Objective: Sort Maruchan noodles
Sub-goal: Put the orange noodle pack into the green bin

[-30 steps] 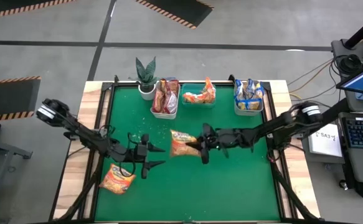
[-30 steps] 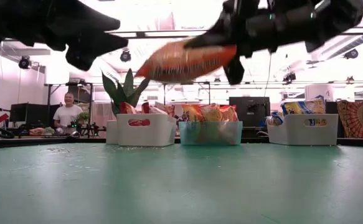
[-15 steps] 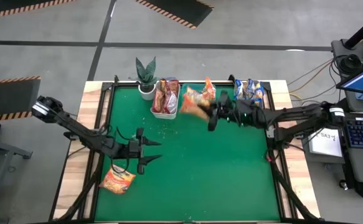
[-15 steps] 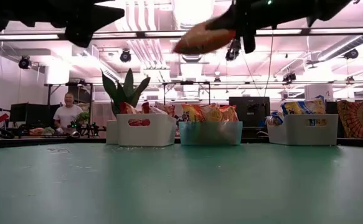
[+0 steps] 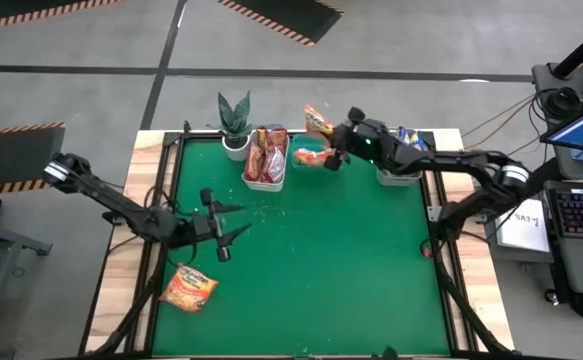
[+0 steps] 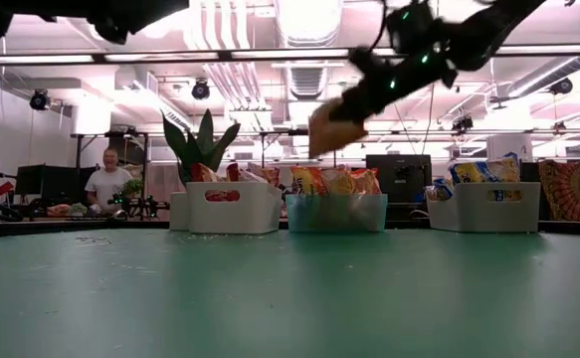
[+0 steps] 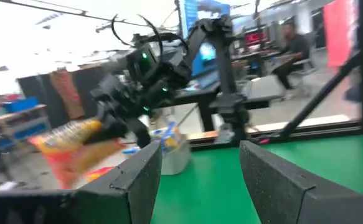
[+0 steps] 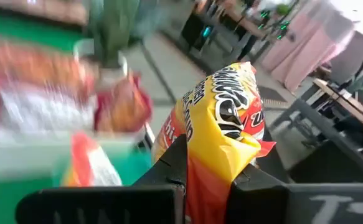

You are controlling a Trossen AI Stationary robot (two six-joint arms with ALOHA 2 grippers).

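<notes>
My right gripper (image 5: 333, 145) is shut on an orange-yellow Maruchan noodles packet (image 5: 318, 122), held in the air over the teal middle bin (image 5: 311, 158) at the table's far edge. The low view shows that packet (image 6: 331, 127) high above the teal bin (image 6: 336, 212). My left gripper (image 5: 231, 221) hovers open and empty over the left part of the green mat. Near it, toward the table's near left, another orange packet (image 5: 189, 288) lies flat on the mat. My right gripper pinches one end of the packet (image 8: 213, 163) between its two fingers. The fingers come roughly level from the table's right side. The rest of the packet (image 6: 327, 131) sticks out past the fingertips, tilted downward and lifted clear of the bin.
A white bin (image 5: 265, 158) with red-brown packets stands left of the teal one; a white bin (image 5: 401, 158) with blue-marked packets stands right of it. A potted plant (image 5: 234, 122) is at the far left corner. A person (image 6: 103, 184) sits in the room behind.
My right gripper has swung from the middle of the mat toward the far edge and up, rolling as it went, carrying the packet over the teal bin. My left gripper has risen a little and drawn back toward the left, still open. The packet on the mat has stayed put.
</notes>
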